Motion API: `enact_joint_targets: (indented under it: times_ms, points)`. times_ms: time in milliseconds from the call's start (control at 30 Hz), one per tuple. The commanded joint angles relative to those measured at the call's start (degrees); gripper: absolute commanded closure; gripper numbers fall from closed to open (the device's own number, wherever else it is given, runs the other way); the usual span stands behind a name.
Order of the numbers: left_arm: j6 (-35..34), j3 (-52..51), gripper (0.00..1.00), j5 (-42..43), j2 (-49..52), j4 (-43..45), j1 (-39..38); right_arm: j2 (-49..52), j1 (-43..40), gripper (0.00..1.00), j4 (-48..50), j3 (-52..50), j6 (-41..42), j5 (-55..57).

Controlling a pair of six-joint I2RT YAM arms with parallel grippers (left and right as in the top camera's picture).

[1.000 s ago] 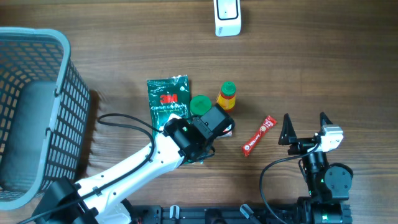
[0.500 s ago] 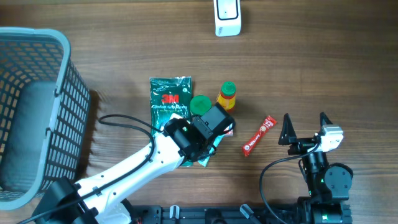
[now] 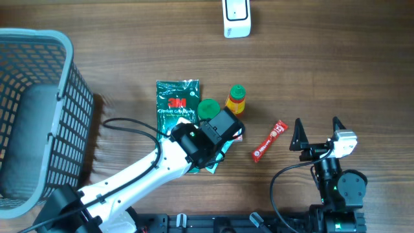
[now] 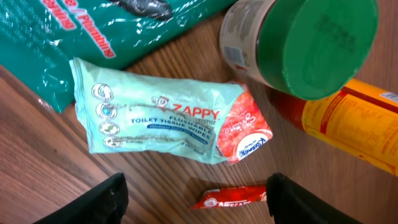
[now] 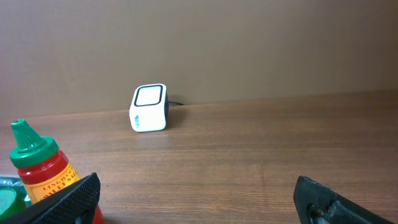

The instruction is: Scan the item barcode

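Note:
A pale green Zappy wipes packet (image 4: 168, 124) with a red end lies flat on the wood, against the edge of the green 3M pack. My left gripper (image 4: 199, 205) is open above it, its fingers (image 4: 106, 202) wide apart with nothing held. From overhead the left gripper (image 3: 220, 144) covers most of the packet (image 3: 217, 159). The white scanner (image 3: 237, 18) stands at the table's far edge and also shows in the right wrist view as the scanner (image 5: 149, 108). My right gripper (image 3: 317, 133) rests open and empty at the near right, its jaws (image 5: 199, 205) framing bare wood.
A green 3M pack (image 3: 176, 100), a green-lidded jar (image 3: 208, 109) and a red-and-yellow bottle (image 3: 236, 99) crowd around the left gripper. A red sachet (image 3: 269, 141) lies to the right of them. A grey basket (image 3: 39, 116) fills the left side.
My left gripper has opened and let go of the wipes packet, which now lies on the table. The 3M pack shifted slightly. The right arm has not moved.

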Motion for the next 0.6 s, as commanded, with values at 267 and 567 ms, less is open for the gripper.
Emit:
enact_joint_targets:
  times_ms: [267,567]
  points:
    - [11.96,0.07,0.08,-15.45,-11.17,-12.70,5.27,0.07,0.20,0.00,0.15,-0.04,-0.57,0.55]
    - [11.93,0.07,0.00,-23.04,-18.23,-27.28,8.22,0.07,0.20,0.00,0.15,-0.04,-0.57,0.55]
